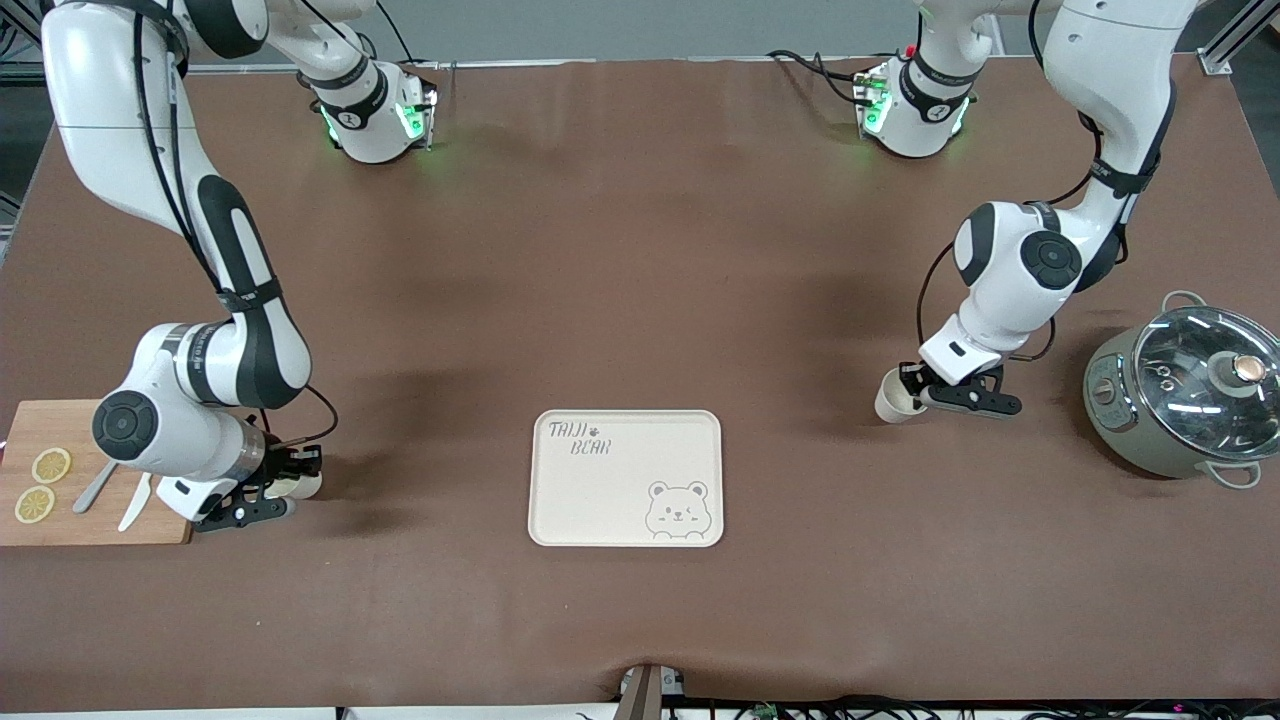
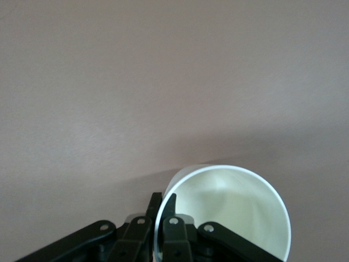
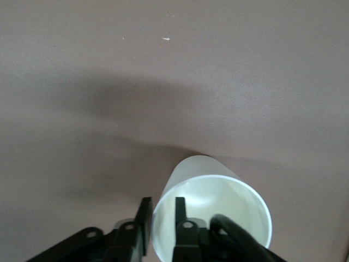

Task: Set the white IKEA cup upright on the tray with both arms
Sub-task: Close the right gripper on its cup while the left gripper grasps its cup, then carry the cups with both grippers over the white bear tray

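A white cup (image 1: 893,398) stands upright on the brown table toward the left arm's end. My left gripper (image 1: 915,392) is shut on its rim, one finger inside and one outside, as the left wrist view shows (image 2: 163,203); the cup (image 2: 234,213) opens toward that camera. A second white cup (image 1: 303,487) stands beside the cutting board. My right gripper (image 1: 288,482) straddles its rim (image 3: 162,215), open, with a gap beside the cup (image 3: 218,207) wall. The cream tray (image 1: 625,440) with bear drawing lies bare between the two arms.
A wooden cutting board (image 1: 40,530) with two lemon slices (image 1: 51,465) and a knife (image 1: 98,487) lies next to the right gripper. A grey-green pot with glass lid (image 1: 1190,390) stands beside the left gripper, toward the table's end.
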You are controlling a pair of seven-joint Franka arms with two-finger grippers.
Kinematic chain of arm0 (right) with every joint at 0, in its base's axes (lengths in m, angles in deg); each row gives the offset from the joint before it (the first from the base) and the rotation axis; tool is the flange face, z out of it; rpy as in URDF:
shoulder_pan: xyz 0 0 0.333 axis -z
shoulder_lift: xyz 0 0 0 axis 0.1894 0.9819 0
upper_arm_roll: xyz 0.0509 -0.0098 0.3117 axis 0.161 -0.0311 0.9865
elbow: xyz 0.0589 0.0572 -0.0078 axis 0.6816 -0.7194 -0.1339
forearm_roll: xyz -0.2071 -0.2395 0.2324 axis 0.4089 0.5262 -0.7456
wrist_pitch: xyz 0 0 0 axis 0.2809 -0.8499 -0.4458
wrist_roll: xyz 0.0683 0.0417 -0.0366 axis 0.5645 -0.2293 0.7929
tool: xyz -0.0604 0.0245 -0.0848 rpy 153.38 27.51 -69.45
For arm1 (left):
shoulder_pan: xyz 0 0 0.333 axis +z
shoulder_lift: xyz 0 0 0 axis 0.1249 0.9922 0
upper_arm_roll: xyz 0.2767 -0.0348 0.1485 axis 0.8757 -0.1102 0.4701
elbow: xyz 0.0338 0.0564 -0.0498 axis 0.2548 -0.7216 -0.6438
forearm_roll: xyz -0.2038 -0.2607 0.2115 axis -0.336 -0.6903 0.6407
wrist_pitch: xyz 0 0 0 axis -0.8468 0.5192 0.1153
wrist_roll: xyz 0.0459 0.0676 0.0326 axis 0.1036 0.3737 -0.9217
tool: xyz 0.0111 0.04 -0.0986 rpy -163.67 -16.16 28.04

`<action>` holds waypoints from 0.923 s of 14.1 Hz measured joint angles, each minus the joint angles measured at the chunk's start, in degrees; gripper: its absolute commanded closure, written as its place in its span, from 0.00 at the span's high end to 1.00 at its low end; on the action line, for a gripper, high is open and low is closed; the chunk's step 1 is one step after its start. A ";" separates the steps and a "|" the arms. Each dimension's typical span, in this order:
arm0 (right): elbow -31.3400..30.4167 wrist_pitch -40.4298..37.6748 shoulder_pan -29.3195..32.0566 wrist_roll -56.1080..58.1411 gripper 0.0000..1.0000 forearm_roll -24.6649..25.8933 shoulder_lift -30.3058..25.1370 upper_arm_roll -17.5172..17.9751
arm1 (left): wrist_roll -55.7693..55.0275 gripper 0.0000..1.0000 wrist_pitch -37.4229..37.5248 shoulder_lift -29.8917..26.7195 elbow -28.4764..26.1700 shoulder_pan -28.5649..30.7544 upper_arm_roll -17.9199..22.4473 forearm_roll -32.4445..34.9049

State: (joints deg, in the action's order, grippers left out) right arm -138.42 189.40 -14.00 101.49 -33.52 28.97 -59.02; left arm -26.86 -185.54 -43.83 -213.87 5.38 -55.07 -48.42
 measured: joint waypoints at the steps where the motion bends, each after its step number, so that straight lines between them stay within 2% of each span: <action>1: 0.03 0.07 0.12 0.11 0.00 0.00 0.00 0.00 | -2.54 0.00 4.16 -0.29 2.52 -0.19 -1.12 0.00; 4: 0.55 0.24 0.00 0.24 0.00 0.00 0.00 0.18 | -10.54 0.00 15.97 -0.47 11.91 -3.32 -2.55 0.00; 7: 2.01 0.25 -1.25 0.25 0.00 0.00 -0.12 0.57 | -19.36 0.00 21.58 0.83 18.99 -8.31 -2.61 0.00; 10: 3.88 0.25 -3.46 0.24 0.00 -0.03 -0.30 0.89 | -28.54 0.00 25.96 5.88 27.22 -13.61 -2.58 1.32; 13: 5.00 0.25 -6.57 -1.49 0.00 -0.13 -0.31 1.14 | -36.36 0.00 31.70 12.96 38.35 -18.05 -2.50 3.91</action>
State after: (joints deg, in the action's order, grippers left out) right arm -133.42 189.66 -20.57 100.00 -33.65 28.66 -57.89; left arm -63.22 -153.84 -30.88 -175.52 -12.68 -57.57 -44.51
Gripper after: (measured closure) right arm 0.974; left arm 0.956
